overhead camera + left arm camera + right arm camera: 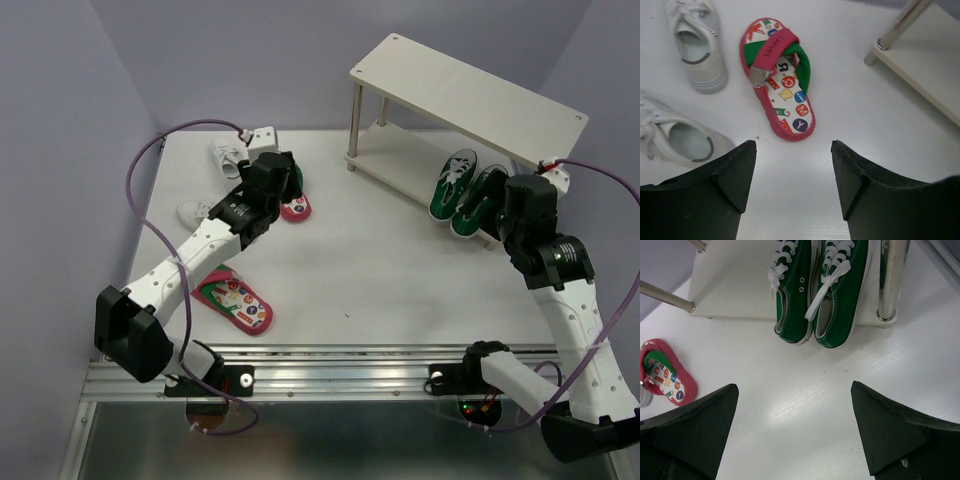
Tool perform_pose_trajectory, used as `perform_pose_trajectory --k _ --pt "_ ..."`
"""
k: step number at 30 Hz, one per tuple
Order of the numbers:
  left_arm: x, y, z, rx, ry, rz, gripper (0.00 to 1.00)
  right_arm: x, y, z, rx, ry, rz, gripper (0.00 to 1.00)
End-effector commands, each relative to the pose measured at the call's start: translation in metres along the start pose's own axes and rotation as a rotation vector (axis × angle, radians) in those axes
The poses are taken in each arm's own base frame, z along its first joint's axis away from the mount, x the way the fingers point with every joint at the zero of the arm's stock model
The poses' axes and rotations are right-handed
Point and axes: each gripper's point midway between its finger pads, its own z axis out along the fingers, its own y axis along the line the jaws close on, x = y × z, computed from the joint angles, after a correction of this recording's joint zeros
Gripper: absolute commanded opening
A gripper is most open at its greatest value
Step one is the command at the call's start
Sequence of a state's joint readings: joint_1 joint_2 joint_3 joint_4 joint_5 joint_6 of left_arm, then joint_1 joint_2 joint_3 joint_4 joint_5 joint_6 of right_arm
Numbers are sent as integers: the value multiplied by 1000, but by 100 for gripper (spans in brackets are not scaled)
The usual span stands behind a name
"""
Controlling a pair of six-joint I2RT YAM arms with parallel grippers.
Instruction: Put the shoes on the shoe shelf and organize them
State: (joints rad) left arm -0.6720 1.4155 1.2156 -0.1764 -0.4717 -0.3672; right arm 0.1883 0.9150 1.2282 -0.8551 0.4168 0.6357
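Ahead of the right jaws, the green sneakers [847,300] lose their toes past the top edge. Left of the left jaws, a white sneaker [675,137] is cropped.

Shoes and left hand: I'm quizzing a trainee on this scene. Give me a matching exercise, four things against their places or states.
1. green sneakers
2. white sneakers
3. flip-flops
4. left hand

A. open, empty
B. one near the table's front edge, one farther back
C. lower board of the shoe shelf
D. both at the table's far left

Pairs: 1-C, 2-D, 3-B, 4-A
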Motion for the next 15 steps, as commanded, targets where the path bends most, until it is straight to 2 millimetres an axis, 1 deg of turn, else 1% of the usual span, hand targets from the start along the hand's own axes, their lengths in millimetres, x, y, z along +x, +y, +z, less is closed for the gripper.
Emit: perform_pose_trajectory --k 1,2,3,4,5,6,7,8,9,10,11,12,13,15 --pt "-13 37 -6 -107 14 -104 73 -7 14 3 -61 -23 26 100" --pt "-24 50 -1 -148 7 -162 73 -5 15 4 -70 -16 28 100" --pt "-26 58 1 -173 19 -179 74 -4 16 4 -77 -14 29 100" --pt "-21 69 1 -212 56 -185 75 -3 16 5 -76 -11 31 100" --pt "-28 81 7 -256 58 -246 75 -1 16 5 -80 -8 33 100" --pt "-21 90 7 -290 98 -254 75 2 15 6 -79 -5 38 100" --pt "-19 96 10 -309 114 -268 75 2 15 6 -81 -5 42 100" --pt "-12 102 18 -333 140 -266 75 3 18 7 -90 -1 44 100" --pt "-8 113 22 -370 150 -269 75 3 19 7 -94 -1 46 100" --pt "2 120 23 -402 181 -270 75 3 20 9 -97 3 49 100" --pt "9 124 28 -422 204 -281 75 3 22 9 -100 4 49 100" --pt "21 129 36 -445 236 -294 74 2 22 9 -101 3 50 100" --pt "27 132 39 -454 257 -303 74 1 23 8 -105 0 45 100" --pt "35 132 47 -465 272 -310 74 0 23 8 -104 -2 38 100"
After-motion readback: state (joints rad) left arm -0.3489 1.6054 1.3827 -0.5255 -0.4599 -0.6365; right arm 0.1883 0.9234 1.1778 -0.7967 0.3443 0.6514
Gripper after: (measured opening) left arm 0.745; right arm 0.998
